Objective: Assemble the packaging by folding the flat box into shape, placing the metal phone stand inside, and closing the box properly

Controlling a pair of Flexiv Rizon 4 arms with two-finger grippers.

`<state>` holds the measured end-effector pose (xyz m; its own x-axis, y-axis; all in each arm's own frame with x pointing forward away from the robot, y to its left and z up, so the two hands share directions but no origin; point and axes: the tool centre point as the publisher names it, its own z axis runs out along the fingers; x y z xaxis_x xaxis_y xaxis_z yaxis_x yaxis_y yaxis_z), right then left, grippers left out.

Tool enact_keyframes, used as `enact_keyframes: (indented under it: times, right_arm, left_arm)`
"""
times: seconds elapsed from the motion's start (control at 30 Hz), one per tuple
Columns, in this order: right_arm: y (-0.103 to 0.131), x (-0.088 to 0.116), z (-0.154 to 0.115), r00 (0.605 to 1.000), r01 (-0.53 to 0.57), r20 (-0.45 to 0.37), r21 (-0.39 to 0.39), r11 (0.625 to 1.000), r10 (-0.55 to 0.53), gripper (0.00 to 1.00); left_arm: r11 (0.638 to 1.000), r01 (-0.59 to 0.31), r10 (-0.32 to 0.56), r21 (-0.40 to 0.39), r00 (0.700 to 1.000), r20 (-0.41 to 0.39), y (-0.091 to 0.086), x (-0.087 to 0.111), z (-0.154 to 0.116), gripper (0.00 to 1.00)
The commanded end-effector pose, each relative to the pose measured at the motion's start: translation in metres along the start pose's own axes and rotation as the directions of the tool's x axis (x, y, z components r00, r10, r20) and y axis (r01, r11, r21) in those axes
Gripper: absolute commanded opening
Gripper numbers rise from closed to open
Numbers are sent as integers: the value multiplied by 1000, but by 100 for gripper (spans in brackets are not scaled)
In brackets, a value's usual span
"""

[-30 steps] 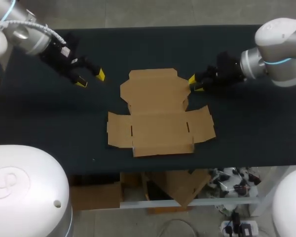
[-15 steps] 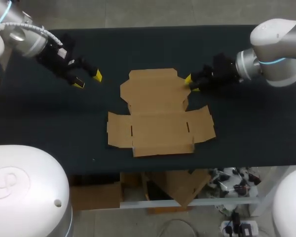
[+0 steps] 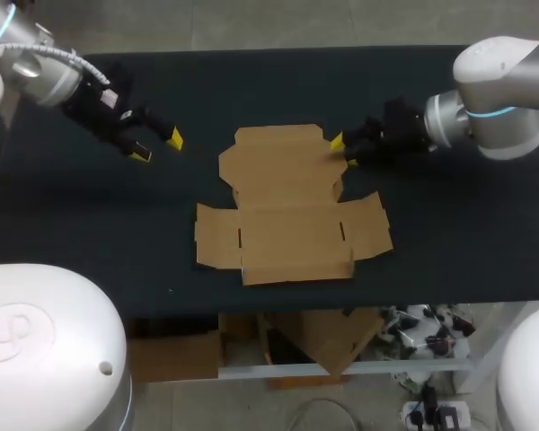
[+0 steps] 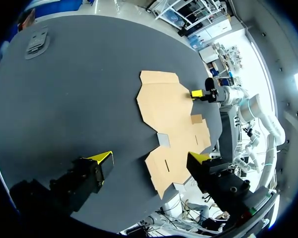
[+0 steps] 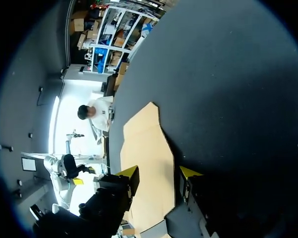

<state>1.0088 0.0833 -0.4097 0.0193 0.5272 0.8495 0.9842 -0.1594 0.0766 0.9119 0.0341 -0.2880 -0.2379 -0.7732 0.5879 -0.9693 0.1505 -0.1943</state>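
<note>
Head view: one flat box [image 3: 287,202], two arms. Left gripper [image 3: 158,145] hangs well aside of it, fingers wide, empty; right gripper [image 3: 343,151] at its edge, fingers parted, gripping nothing.

Left arm [image 3: 38,74]: glossy white-grey rounded shell, thin blue ring [image 3: 5,21] at joint, pale ribbed hose [image 3: 61,54] along wrist.
Left gripper [image 3: 158,146]: matte black blocky body, small white label [image 3: 109,98], two black fingers with bright yellow tips.
Right arm [image 3: 503,72]: same smooth white casing, blue band [image 3: 501,113] round wrist joint.
Right gripper [image 3: 343,152]: black, yellow-tipped.
Two large white domed shells [image 3: 45,350] in foreground; left one bears faint embossed mark and small dark hole [image 3: 105,369].
</note>
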Motion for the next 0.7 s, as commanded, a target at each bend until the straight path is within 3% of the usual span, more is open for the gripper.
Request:
enact_keyframes:
  times: [0.03, 0.07, 0.2, 0.4, 0.7]
  right_arm:
    - [2, -4, 6, 1000, 0, -27, 9, 1000, 0, 56]
    - [2, -4, 7, 999, 2, -36, 10, 1000, -2, 60]
    - [1, -3, 11, 999, 4, -47, 12, 1000, -3, 59]
    - [0, -2, 13, 998, 11, -66, 15, 1000, -10, 41]
    - [0, 1, 18, 995, 31, -91, 15, 999, -30, 28]
  left_arm:
    - [1000, 0, 0, 7, 1000, -2, 4, -1, -2, 100]
    - [1000, 0, 0, 8, 1000, -3, 4, -1, -2, 100]
    - [1000, -2, 2, 9, 1000, -3, 6, -1, -3, 100]
    - [1000, -4, 4, 10, 1000, -5, 8, -1, -4, 100]
    - [1000, -3, 3, 4, 1000, -10, 9, -3, -4, 100]
